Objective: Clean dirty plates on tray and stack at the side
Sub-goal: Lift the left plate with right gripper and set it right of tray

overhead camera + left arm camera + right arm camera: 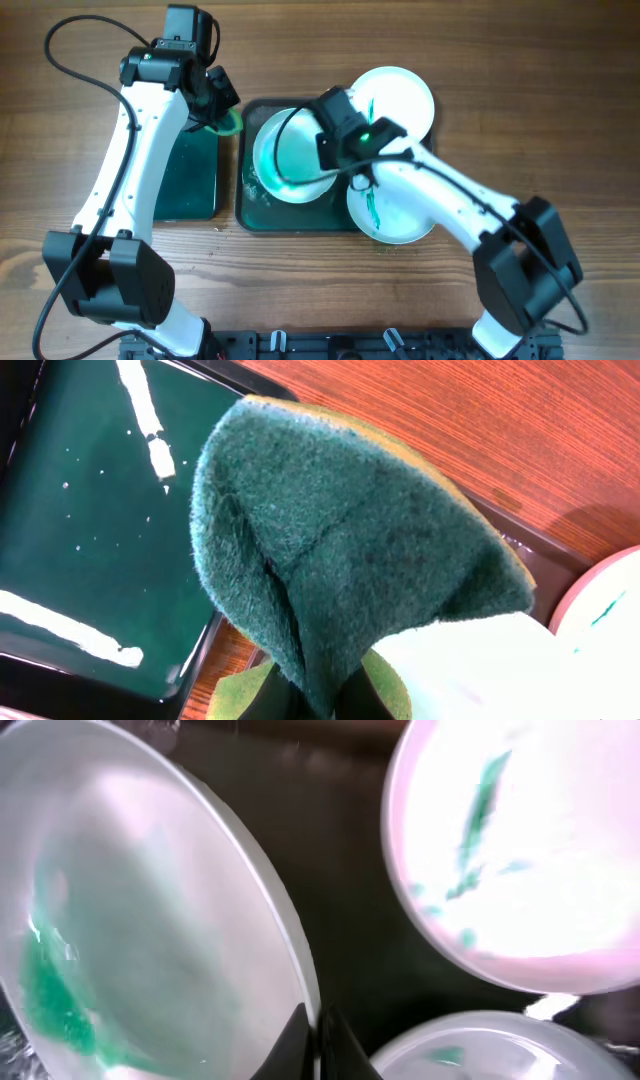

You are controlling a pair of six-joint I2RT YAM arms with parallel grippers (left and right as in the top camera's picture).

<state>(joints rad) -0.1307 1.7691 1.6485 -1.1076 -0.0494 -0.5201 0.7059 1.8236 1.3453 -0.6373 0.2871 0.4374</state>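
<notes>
The large dark green tray (248, 212) lies at the table's middle. Two white plates are on it and one is held above it. My right gripper (328, 170) is shut on the right rim of the left plate (285, 160), which is tilted up and smeared green. In the right wrist view the fingers (315, 1040) pinch that plate's rim (150, 920). A second plate (400, 95) with green streaks lies at the back right, and a third (395, 215) at the front right. My left gripper (222, 112) is shut on a green cloth, held just left of the tilted plate.
A smaller, narrow green tray (190, 175) with a black rim lies left of the large tray, under my left arm; it also shows in the left wrist view (90, 510). The wooden table (560, 100) surrounds both trays.
</notes>
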